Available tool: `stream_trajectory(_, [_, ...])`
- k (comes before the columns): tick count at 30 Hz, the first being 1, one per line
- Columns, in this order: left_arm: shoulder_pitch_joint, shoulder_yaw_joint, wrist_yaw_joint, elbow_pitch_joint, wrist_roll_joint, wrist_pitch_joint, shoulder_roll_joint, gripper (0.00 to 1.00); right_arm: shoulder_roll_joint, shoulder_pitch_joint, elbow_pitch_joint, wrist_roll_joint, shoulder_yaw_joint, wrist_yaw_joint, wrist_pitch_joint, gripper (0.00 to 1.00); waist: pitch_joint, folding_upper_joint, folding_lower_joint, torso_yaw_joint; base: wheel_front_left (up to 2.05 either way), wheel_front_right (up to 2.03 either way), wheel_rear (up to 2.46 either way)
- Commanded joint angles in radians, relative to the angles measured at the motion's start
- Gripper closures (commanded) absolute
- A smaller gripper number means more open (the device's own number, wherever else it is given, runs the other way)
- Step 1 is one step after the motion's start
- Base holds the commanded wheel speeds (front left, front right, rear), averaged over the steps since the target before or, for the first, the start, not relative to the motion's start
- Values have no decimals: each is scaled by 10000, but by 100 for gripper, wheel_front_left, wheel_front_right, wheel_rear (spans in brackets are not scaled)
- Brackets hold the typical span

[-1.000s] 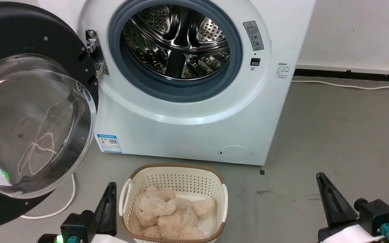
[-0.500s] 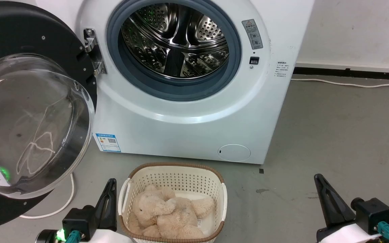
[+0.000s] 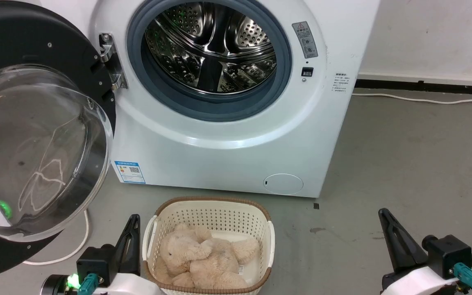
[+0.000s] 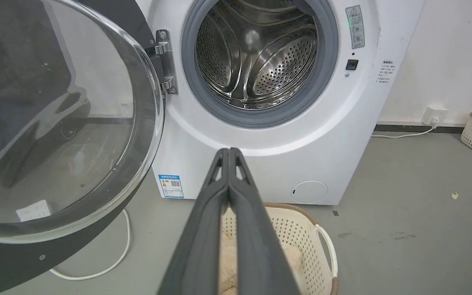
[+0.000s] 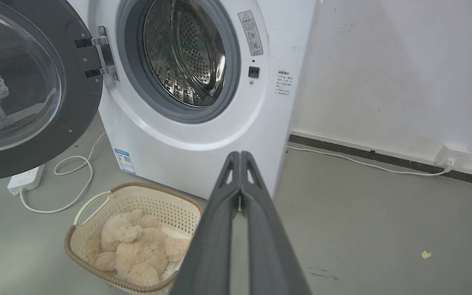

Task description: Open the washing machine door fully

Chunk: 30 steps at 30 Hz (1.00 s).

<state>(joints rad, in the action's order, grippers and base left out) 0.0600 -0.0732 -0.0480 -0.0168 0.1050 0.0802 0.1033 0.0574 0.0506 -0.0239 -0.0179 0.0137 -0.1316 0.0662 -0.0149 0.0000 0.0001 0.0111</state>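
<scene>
Washing machine door stands wide open on its hinge.
Left gripper and right gripper are both pinched closed, empty, either side of the basket.

Bright, even light; sharp, wide-angle bowing

The basket sits before the machine, right of the door.

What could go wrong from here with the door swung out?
The left gripper sits low beside the bulging glass of the washing machine door; swinging up could strike it. A white cable loops on the floor under the door; rolling closer might snag it. The basket stands directly ahead, so driving forward may shove it.
</scene>
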Motion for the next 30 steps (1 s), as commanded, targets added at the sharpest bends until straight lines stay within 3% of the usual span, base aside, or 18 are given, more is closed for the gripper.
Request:
stream_trajectory(1, [-185,83,70,28,-126,-42,-76,100,-50,-164,44,42,-18,7,-43,100,4,0,0,-3,0,0,0])
stream_trajectory(30, [-497,571,379,133,-821,-614,-418,100,-67,-421,191,145,-108,9,-509,100,113,0,-1,-84,0,0,0])
